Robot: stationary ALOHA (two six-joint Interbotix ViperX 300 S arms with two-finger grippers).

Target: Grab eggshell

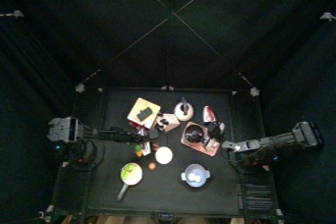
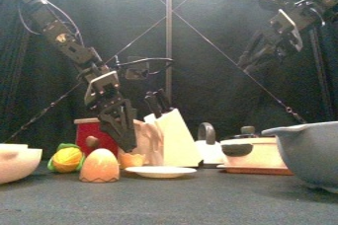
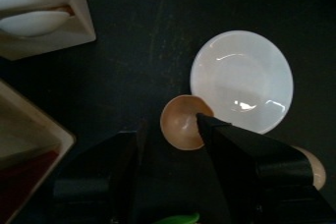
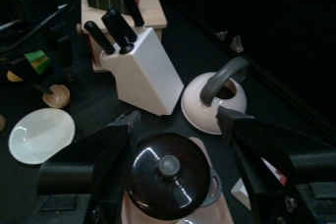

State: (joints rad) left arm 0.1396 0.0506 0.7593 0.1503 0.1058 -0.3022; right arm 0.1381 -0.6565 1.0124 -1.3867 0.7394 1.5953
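The eggshell (image 3: 182, 126) is a tan half shell lying on the black table beside a white plate (image 3: 243, 76). My left gripper (image 3: 168, 136) is low over it with its jaws open on either side. One jaw overlaps the shell's edge and the other stands clear of it. In the front view the left gripper (image 2: 119, 135) points down near the table behind a pale egg-shaped thing (image 2: 99, 165). My right gripper (image 4: 180, 127) is open and holds nothing. It hangs high at the right (image 2: 254, 55), above a pot with a black lid (image 4: 164, 169).
A white knife block (image 4: 138, 56) beside a wooden board and a white kettle (image 4: 217, 100) stand toward the back. A grey bowl (image 2: 310, 150) is at the front right. At the front left stand a white bowl (image 2: 14, 160) and a yellow-green fruit (image 2: 66, 158).
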